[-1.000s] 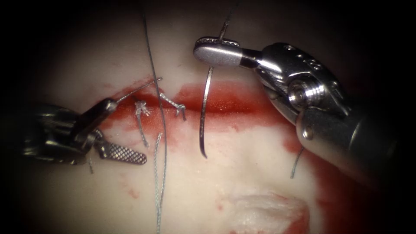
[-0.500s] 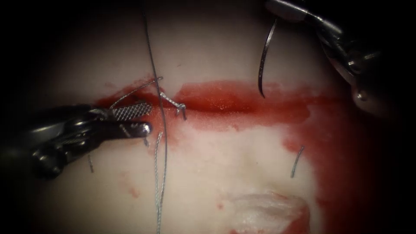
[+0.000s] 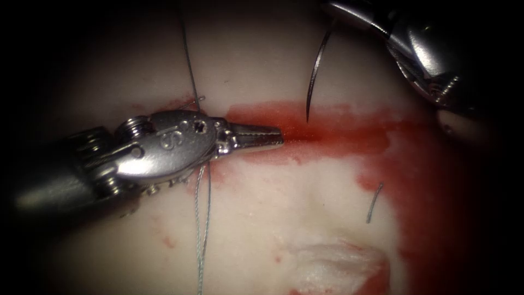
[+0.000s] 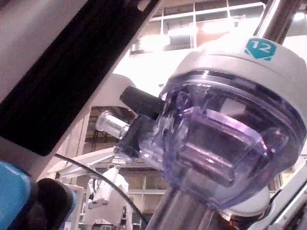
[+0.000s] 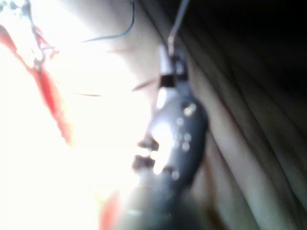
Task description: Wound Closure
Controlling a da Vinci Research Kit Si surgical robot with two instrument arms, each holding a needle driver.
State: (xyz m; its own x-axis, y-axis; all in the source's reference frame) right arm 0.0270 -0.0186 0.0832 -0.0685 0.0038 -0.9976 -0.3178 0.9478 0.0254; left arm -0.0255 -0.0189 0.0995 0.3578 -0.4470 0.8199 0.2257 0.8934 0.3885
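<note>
My right pincer [image 3: 334, 7] pinches the needle [image 3: 315, 71] near its tail, clear above the cut [image 3: 327, 131]; my left pincer [image 3: 275, 136] is pressed together, empty.

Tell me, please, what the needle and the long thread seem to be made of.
The needle, held near its blunt end by the right end effector above the tissue, looks like polished steel: thin, dark, with a bright glint along its curve. The thread looks like a fine grey braid, twisted and slightly shiny; metal or polymer I cannot tell.
</note>
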